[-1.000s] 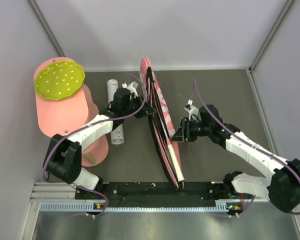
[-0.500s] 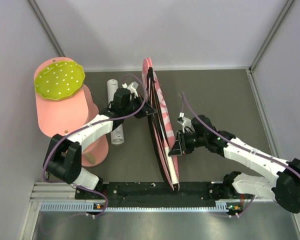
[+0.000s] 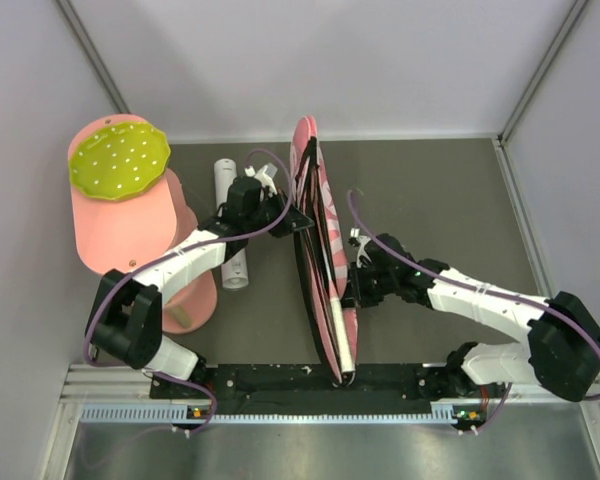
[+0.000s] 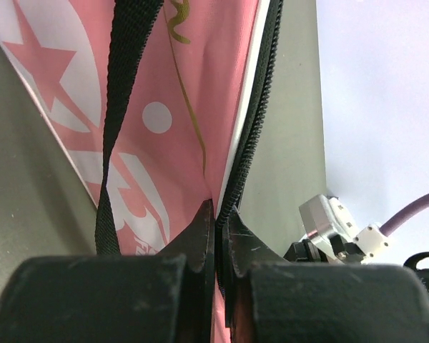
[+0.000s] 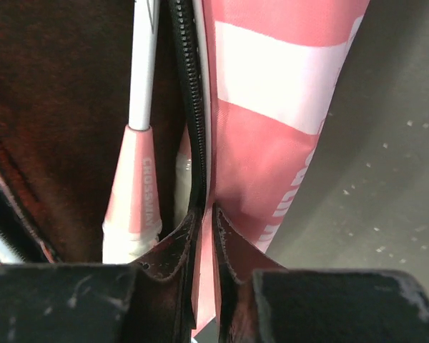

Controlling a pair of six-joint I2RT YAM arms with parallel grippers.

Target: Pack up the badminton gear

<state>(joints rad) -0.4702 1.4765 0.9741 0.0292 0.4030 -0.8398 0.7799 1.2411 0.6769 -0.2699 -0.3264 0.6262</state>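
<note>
The left gripper [image 4: 216, 221] has its jaws pressed together on the rim of the pink bag [image 3: 325, 212], nipping the fabric right beside the black zipper [image 4: 254, 136]. A black strap [image 4: 125, 93] runs down the printed side close by. The right gripper [image 5: 202, 218] is likewise clamped on the bag's zippered edge, further down toward the near end and on the opposite side. Just inside the opening next to those jaws sits a racket [image 5: 134, 189], its white shaft and pink cone showing against the dark lining. The bag stands on edge in the middle of the table [image 3: 430, 190], running from the back wall toward the arm bases. Left of it lies a white tube [image 3: 223, 178], partly under the left arm. Beyond that rests a big pink cylinder [image 3: 130, 225] with a yellow-green dotted disc.
</note>
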